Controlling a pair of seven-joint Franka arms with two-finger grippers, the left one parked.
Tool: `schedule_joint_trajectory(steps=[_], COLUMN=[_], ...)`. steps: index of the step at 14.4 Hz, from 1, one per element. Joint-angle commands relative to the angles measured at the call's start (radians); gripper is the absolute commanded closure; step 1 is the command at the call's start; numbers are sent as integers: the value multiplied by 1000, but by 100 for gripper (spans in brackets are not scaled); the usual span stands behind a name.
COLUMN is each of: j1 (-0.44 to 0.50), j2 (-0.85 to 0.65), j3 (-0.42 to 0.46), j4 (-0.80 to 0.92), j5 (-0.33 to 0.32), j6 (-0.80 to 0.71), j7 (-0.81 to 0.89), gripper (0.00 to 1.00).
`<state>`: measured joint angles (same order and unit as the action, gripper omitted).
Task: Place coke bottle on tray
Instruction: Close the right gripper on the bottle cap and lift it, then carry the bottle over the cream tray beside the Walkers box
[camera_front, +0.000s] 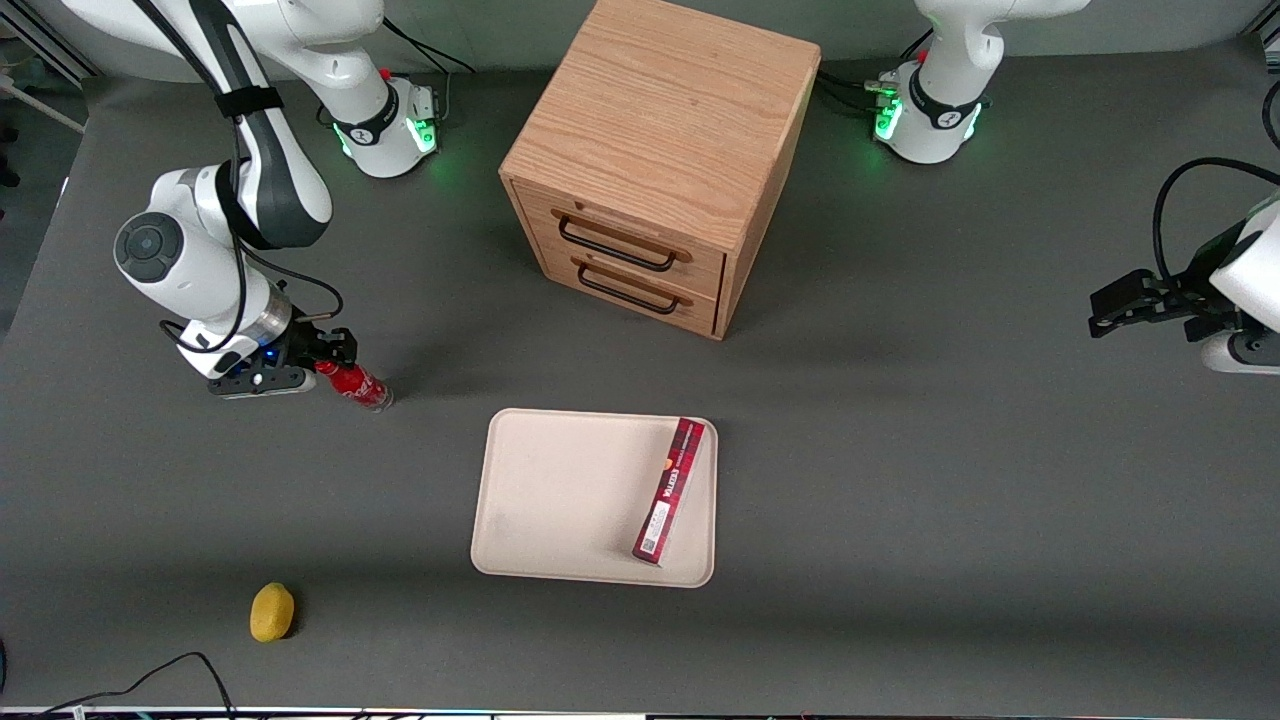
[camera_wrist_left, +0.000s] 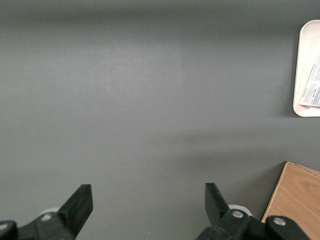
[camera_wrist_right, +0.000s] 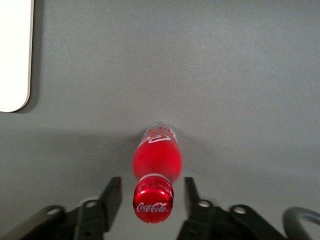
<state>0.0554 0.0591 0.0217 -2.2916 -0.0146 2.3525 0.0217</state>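
Note:
The coke bottle (camera_front: 356, 384), small, red, with a red cap, stands on the dark table toward the working arm's end. In the right wrist view the coke bottle (camera_wrist_right: 156, 167) has its cap between my two fingers, with a gap on each side. My gripper (camera_front: 322, 364) is open around the cap and does not touch it; it also shows in the right wrist view (camera_wrist_right: 153, 192). The cream-beige tray (camera_front: 560, 495) lies nearer the front camera, midway along the table; its corner shows in the right wrist view (camera_wrist_right: 14, 60).
A long flat dark-red box (camera_front: 670, 490) lies on the tray's edge toward the parked arm. A wooden two-drawer cabinet (camera_front: 655, 160) stands farther from the camera than the tray. A yellow lemon (camera_front: 271, 611) lies near the table's front edge.

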Motion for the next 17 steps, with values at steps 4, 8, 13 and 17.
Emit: schedule_joint_trajectory(steps=[4, 8, 13, 17], j1=[-6, -6, 7, 46], j2=[-79, -82, 133, 349], j3=[-5, -6, -6, 3], j4=[35, 352, 1000, 1264], j5=[-13, -13, -8, -8], j6=[-125, -543, -1072, -1152], j7=[-32, -28, -11, 119], gripper=[100, 100, 100, 100])
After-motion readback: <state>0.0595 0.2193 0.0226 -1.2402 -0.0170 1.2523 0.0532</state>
